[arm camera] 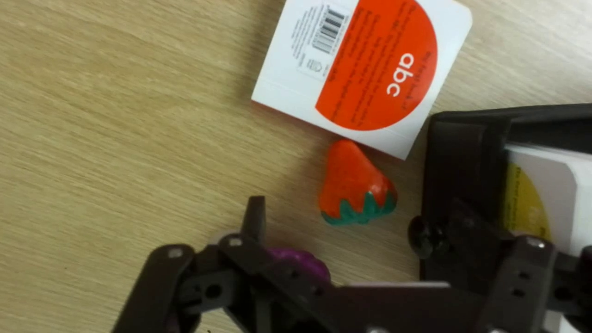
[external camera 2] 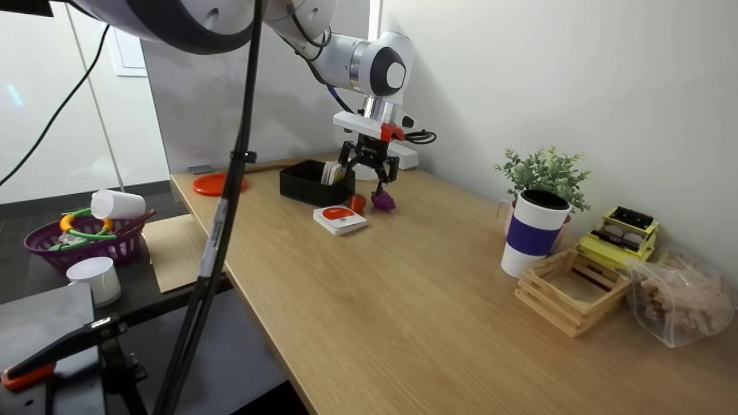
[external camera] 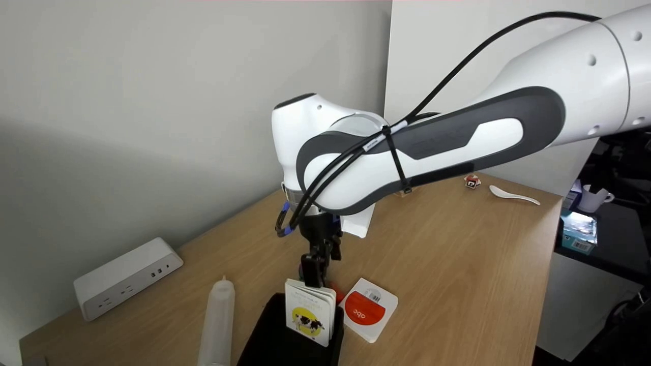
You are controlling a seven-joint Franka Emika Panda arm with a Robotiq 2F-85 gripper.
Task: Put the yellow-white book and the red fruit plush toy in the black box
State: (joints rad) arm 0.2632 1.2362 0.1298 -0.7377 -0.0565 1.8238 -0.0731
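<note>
With the square yellow-white book standing in the low black rectangular box, my gripper hangs empty, jaws parted, the red, green-capped fruit toy on the wooden counter apparently all that's left.

The square yellow-white board book carries a yellow disc behind a black-and-white cow; the low rectangular box is matte black. A green zigzag trims the smooth, cone-shaped red fruit toy, and the square white book shows a cut-off red-orange disc (its "abc" lettered in white).
</note>
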